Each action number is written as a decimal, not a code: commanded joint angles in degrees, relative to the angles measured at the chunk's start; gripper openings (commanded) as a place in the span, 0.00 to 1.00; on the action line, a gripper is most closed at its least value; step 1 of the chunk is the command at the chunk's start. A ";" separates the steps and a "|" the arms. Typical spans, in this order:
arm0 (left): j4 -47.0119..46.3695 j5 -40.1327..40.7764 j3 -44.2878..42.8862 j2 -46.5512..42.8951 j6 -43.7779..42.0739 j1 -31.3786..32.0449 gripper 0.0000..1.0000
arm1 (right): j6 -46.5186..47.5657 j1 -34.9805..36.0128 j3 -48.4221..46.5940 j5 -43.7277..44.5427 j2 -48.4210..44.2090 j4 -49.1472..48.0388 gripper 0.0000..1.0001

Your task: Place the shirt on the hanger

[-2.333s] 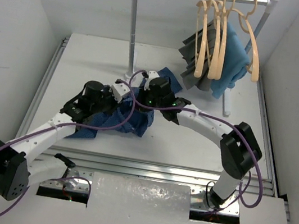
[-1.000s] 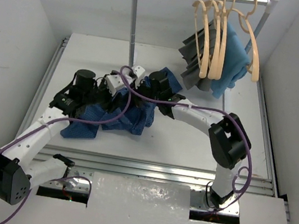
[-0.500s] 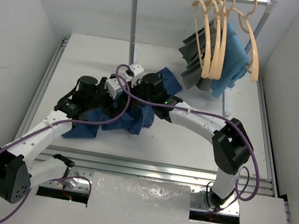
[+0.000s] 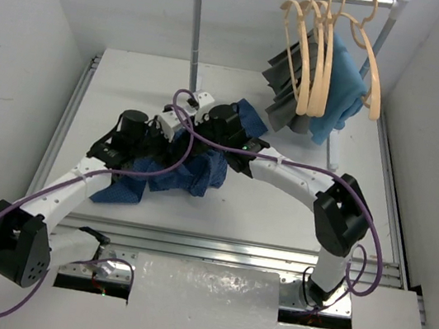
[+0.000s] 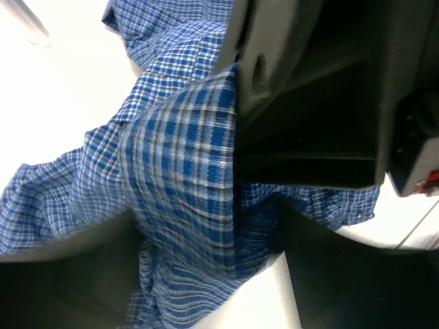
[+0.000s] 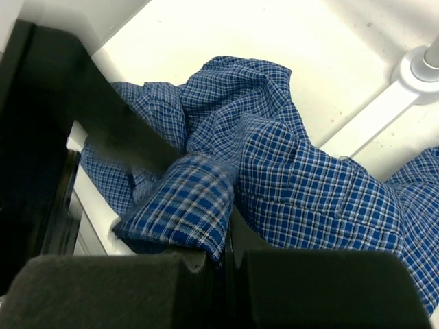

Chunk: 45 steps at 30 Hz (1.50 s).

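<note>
Between my right gripper (image 6: pixel 206 257) fingers: shirt (image 6: pixel 302 185) fold, pinched. Left gripper (image 5: pixel 206 240) is closing on shirt. No readable writing anywhere.

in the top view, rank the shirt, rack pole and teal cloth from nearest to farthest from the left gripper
1. Shirt: bunched right at the left gripper, mid-table.
2. Rack pole: upright behind the gripper, toward the back.
3. Teal cloth: hanging at the rack's right end, back right.

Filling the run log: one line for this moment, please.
shirt: bunched on table | left gripper: closing on shirt | right gripper: shut on shirt | hanger: on rail
</note>
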State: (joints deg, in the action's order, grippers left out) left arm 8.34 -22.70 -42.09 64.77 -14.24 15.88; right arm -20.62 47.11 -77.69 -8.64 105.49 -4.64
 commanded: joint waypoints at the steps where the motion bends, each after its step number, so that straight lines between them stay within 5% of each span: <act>1: -2.45 3.87 -0.63 -1.84 -0.26 0.47 0.50 | -0.38 0.09 -0.98 0.91 -3.98 -1.77 0.00; 6: 1.23 14.07 1.12 -5.17 -5.61 0.21 0.08 | -1.00 -2.81 3.06 0.91 -7.83 -1.95 0.00; 11: 5.02 13.56 -0.01 -7.56 -5.80 -0.50 0.00 | 6.46 -4.31 2.82 -2.86 -10.13 2.33 0.00; 13: 6.24 12.25 -2.12 -7.03 -6.32 -0.50 0.00 | 11.11 -4.48 -0.25 -5.50 -10.83 8.99 0.24; 15: 7.30 11.71 -4.74 -6.33 -6.85 -0.50 0.00 | 14.10 -5.27 -2.28 -4.72 -13.36 12.80 0.71; 18: 8.53 11.54 -7.91 -4.31 -7.47 -0.50 0.00 | 14.91 -8.78 -6.14 -4.98 -19.07 17.20 0.85; 22: 8.71 11.54 -10.82 -1.94 -7.38 -0.59 0.00 | 15.96 -15.28 -14.99 -4.46 -22.17 23.43 0.86; 28: 8.27 10.39 -12.58 0.88 -7.21 -0.50 0.00 | 14.38 -24.60 -31.88 -0.16 -14.37 28.46 0.79; 39: 6.60 10.04 -9.86 -0.17 -7.47 -0.50 0.00 | 12.27 -29.53 -44.73 5.11 -3.72 28.98 0.62; 45: 6.34 8.20 -9.07 -0.26 -7.12 -0.50 0.00 | 11.31 -29.89 -37.36 6.27 -5.91 22.93 0.59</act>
State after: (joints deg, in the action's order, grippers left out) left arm 17.76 -12.78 -51.53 66.11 -21.17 15.77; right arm -8.19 17.47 -116.55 -3.57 103.20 22.55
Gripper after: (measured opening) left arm 0.043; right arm 0.597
